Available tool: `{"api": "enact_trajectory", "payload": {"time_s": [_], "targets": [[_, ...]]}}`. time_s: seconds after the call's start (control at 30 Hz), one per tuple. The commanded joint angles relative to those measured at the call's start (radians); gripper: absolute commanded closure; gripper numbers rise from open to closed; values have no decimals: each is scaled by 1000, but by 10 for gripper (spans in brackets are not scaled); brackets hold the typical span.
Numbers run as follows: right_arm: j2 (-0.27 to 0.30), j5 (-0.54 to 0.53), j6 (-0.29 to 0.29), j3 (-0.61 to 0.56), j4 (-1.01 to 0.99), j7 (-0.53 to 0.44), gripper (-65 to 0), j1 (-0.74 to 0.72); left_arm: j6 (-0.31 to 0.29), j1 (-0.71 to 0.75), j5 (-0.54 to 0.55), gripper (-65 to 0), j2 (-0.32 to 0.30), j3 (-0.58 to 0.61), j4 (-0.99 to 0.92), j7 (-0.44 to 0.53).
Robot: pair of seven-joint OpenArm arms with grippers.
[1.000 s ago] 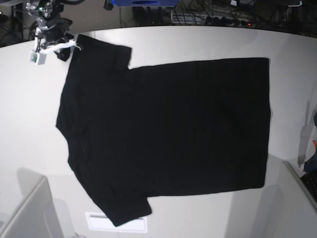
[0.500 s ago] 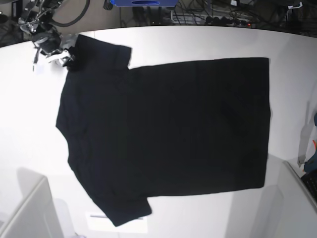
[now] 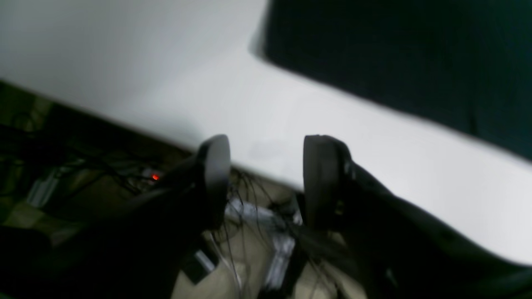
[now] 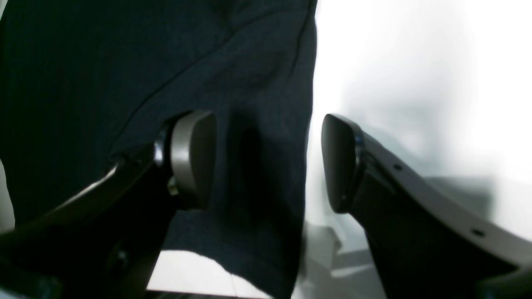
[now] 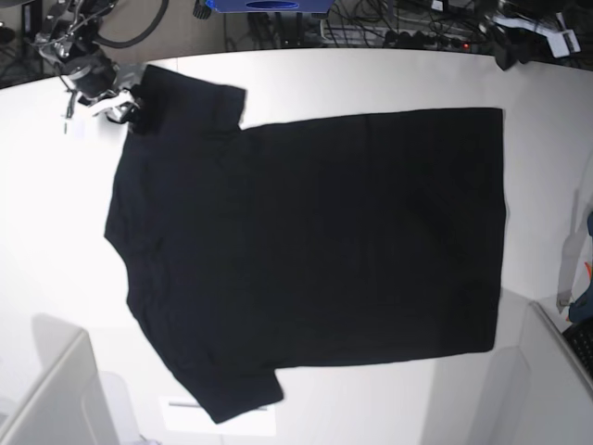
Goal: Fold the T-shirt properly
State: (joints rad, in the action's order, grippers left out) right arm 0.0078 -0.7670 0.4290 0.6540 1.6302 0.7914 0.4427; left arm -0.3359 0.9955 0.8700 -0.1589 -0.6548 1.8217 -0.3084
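T-shirt (image 5: 306, 250) folding tip: right gripper (image 4: 268, 162) at upper left has jaws spread over the sleeve edge, left gripper (image 3: 266, 178) gapes empty off the table (image 5: 56, 222). Shirt's flat mid-frame, so pinch matching corners evenly.

The left wrist view is motion-blurred throughout: the left gripper (image 3: 266, 180) has soft-edged fingers, and the cables beneath the table edge (image 3: 174, 143) smear together. The black T-shirt (image 3: 399, 58) is cut off by that picture's top and right edges. In the base view, the right gripper (image 5: 119, 104) is too small to tell how its jaws stand.
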Motion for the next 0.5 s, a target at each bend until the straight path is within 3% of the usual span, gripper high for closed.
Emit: {"api": "enact_trajectory", "payload": {"time_s": [0.0, 0.13, 0.27, 0.47], "targets": [[2, 28, -5, -1, 2, 50, -369, 14, -55, -3, 25, -281, 12, -44, 13, -36], [2, 28, -3, -1, 2, 50, -369, 18, -139, -128, 31, -281, 66, -225, 13, -265], [1, 27, -2, -9, 2, 52, -369, 25, -208, -238, 31, -281, 78, -357, 11, -441], [2, 27, -3, -78, 0, 41, -368, 26, -214, -306, 13, -281, 72, -391, -37, -489]]}}
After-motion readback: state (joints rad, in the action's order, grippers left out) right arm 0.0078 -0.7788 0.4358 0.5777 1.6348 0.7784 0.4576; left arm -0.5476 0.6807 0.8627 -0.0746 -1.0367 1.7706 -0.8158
